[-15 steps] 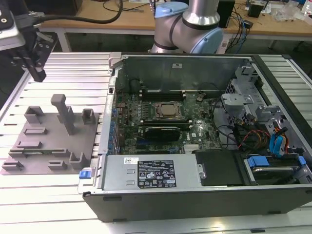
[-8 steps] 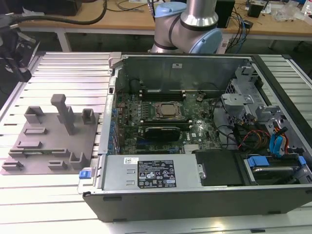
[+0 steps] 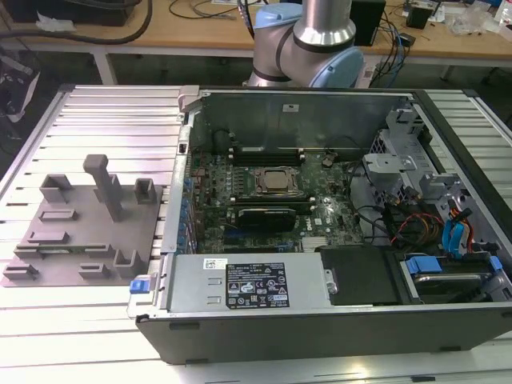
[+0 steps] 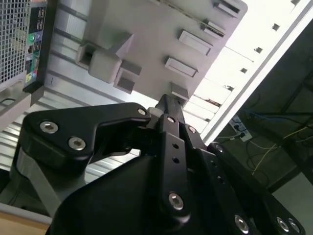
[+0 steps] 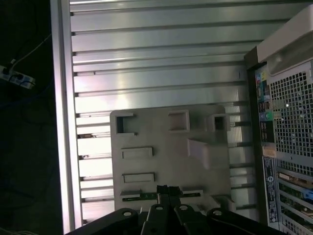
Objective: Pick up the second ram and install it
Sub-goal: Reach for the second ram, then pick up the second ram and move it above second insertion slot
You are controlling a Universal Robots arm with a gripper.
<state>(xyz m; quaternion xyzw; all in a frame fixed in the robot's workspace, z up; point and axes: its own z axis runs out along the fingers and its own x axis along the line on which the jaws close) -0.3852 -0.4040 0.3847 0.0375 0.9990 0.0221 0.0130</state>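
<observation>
Hanging over a gray plate [image 3: 88, 230], the gripper [image 5: 168, 190] points down with its two black fingers [image 4: 168, 120] pressed together, clenched on nothing. In the first wrist view the tips sit in front of the middle of the ram [image 5: 139, 196]. The ram is a thin green stick standing on its long edge in a slot of the plate, and green shows on either side of the tips. The tips are well above it, not touching it. Two shorter flat slots lie just beside the ram, between it and a row of raised blocks.

The plate rests on a slatted metal tabletop [image 3: 104, 120], toward the exterior view's left, with its near corner close to the tabletop's edge there. A tall post [image 3: 106, 188] stands on the plate's far half, with lower blocks around it. Bare slats run from the plate to the tabletop's far edge. More bare slats lie between the plate and the near edge, so there is open room on both sides.

On the exterior view's right, an open case [image 3: 320, 320] lies just beside the plate. A small blue clip [image 3: 140, 284] sits at the case's near corner. The case's walls rise around a circuit board with a square socket [image 3: 276, 182], open from above. The arm [image 3: 320, 32] stands at the tabletop's far edge behind the case.
</observation>
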